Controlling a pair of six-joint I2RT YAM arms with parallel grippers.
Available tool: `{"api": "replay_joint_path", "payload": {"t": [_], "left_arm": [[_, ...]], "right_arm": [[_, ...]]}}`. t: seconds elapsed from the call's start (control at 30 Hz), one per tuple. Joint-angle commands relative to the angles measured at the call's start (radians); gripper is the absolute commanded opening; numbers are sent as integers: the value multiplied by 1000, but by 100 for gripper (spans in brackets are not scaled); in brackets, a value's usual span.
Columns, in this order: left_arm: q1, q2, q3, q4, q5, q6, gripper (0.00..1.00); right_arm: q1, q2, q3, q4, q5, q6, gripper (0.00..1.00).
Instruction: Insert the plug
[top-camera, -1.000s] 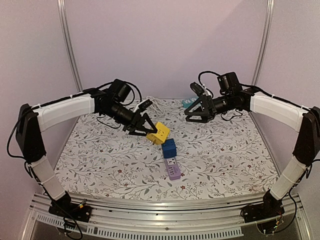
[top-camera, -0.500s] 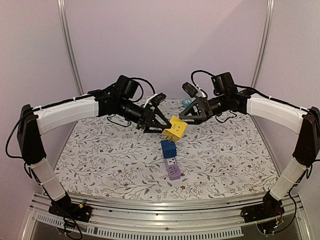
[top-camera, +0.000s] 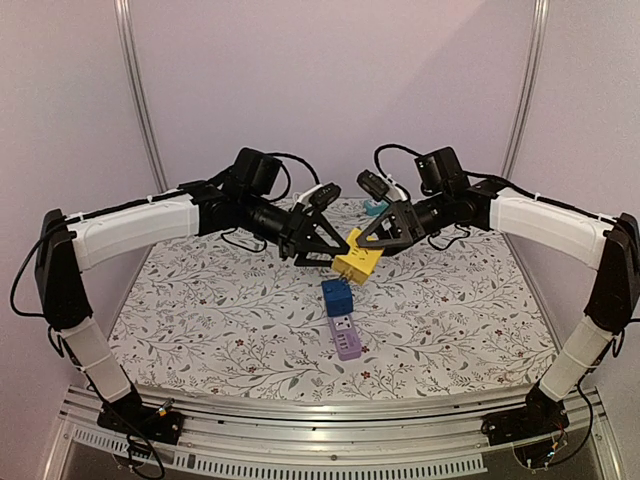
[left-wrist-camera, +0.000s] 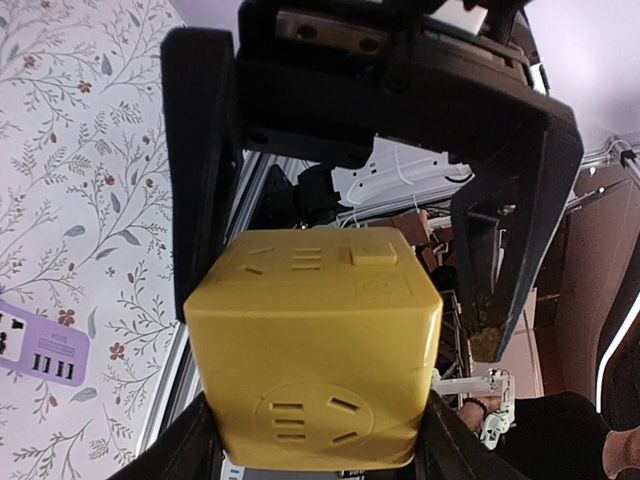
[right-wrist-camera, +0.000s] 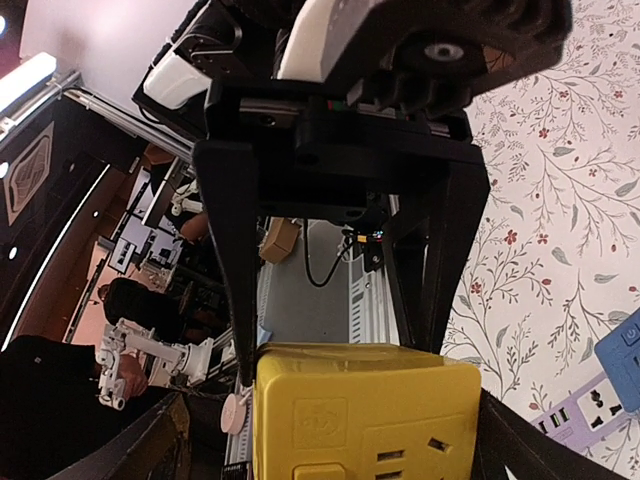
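Right wrist view: yellow cube (right-wrist-camera: 365, 415) cropped at bottom edge, purple power strip (right-wrist-camera: 597, 407) at right edge.

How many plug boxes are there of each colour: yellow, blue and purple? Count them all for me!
Yellow cube: 1
Blue cube: 1
Purple power strip: 1
Total: 3

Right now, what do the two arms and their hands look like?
Left arm and right arm: white shells between black joints, thin black cables looping near the wrists. Left hand and right hand: black, two straight fingers on angular frames.
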Motion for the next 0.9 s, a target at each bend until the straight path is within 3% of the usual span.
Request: {"api": "replay_joint_path", "payload": {"t": [0.0,0.37,0.63,0.7,0.87], "left_arm": [[-12,-38,34,78,24,-17,32],[-13,-44,24,88,38,-23,31],[-13,-53,17,84,35,-18,34],[-13,-58,13,83,23,-18,42],[-13,-94,-21,119,-34,-27,76]], "right_arm": [[36,26,27,-44,-40,-17,91],[43,18,26,-25,-55,5,72],[43,-8,-14,51,-62,68,41],[44,-16,-25,84,-61,97,34],[47,-43,-57,166,-37,162,29]]}}
